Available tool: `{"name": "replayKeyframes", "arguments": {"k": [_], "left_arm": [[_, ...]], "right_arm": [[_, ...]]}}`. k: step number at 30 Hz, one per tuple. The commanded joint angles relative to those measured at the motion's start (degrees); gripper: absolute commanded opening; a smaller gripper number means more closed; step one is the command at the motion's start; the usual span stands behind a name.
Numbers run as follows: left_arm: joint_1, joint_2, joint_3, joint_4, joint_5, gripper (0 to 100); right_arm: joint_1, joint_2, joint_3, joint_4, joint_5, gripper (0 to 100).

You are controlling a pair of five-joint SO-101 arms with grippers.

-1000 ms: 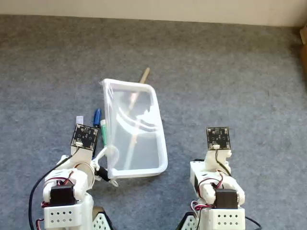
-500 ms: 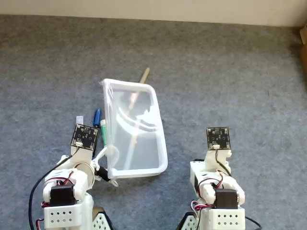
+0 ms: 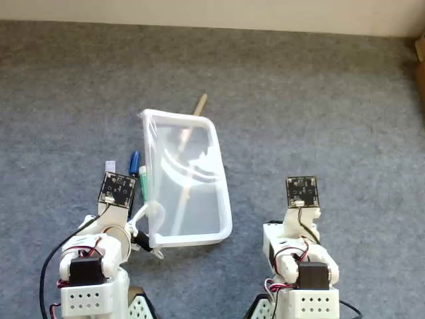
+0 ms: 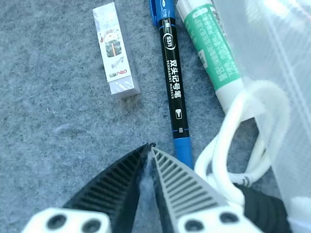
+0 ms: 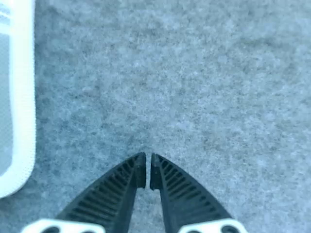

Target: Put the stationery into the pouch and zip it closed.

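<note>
The left gripper (image 4: pixel 149 148) is held with its jaws together over the grey carpet (image 4: pixel 48 121), just beside the blue end of a marker (image 4: pixel 172 82). An eraser (image 4: pixel 115 48), the marker and a green tube (image 4: pixel 211 46) are laid side by side, the tube against the clear pouch (image 4: pixel 277 73).

One pouch (image 3: pixel 186 179) at centre. One eraser (image 4: pixel 115 48), one marker (image 4: pixel 173 87) and one green tube (image 4: pixel 211 48). One wooden stick (image 3: pixel 199 104) in the upper middle. One white cord (image 4: pixel 228 141). Two arms: left arm (image 3: pixel 93 256) at lower left, right arm (image 3: pixel 299 256) at lower right.
</note>
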Motion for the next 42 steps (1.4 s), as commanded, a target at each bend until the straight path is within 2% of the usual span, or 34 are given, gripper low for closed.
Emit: {"name": "replayKeyframes", "arguments": {"k": [1,28,33,37,42], "left_arm": [[0.04,-0.66,1.36,0.53,-0.35,1],[-0.13,-0.84,-0.57,0.18,-0.35,1],[-7.16,-0.84,-5.49,-7.65,-0.18,1],[-8.31,-0.84,-4.18,-17.49,-0.35,1],[-9.01,-0.66,-6.90,-17.32,-1.85,1]], "right_arm": [[0.66,-0.84,6.73,0.31,0.62,2.3],[0.40,-0.84,6.73,-0.04,0.35,2.3],[0.40,-0.92,6.73,-0.31,0.53,2.3],[0.40,-0.92,6.81,-3.03,0.35,2.3],[0.66,-0.84,6.81,-5.05,0.35,2.3]]}}
